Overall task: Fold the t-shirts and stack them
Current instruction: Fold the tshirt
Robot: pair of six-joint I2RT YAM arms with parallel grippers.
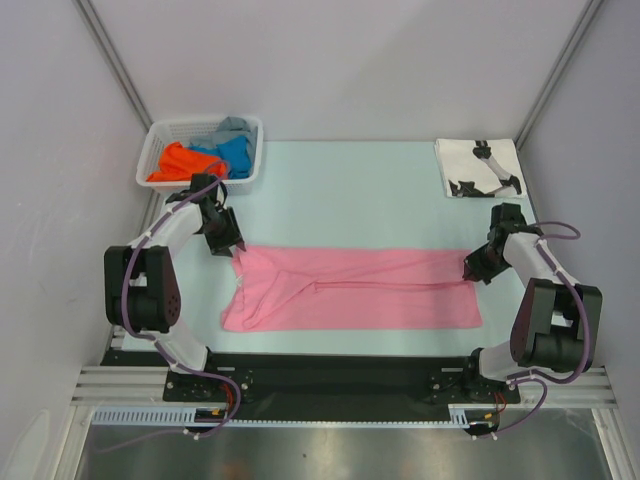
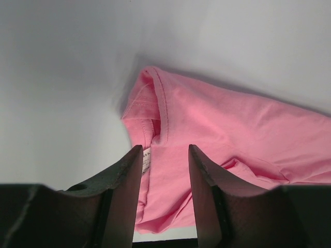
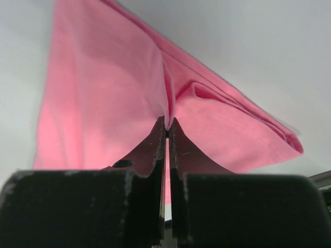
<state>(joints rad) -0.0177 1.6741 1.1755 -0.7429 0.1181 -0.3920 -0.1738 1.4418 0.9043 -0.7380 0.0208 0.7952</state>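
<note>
The pink t-shirt [image 1: 350, 288] lies folded into a long band across the table's near middle. At its left end my left gripper [image 1: 233, 247] hovers open. In the left wrist view the left gripper [image 2: 164, 155] has its fingers spread over the collar and label of the pink t-shirt [image 2: 232, 124], gripping nothing. My right gripper [image 1: 468, 268] is at the band's right end. In the right wrist view the right gripper [image 3: 167, 121] is shut on a pinched fold of the pink t-shirt [image 3: 103, 93]. Orange [image 1: 180, 160], blue [image 1: 235, 152] and grey [image 1: 232, 127] t-shirts lie in the basket.
The white lattice basket [image 1: 160, 140] stands at the back left, just behind the left arm. A folded white t-shirt with black print [image 1: 480, 167] lies at the back right, behind the right arm. Grey walls close in both sides and the back.
</note>
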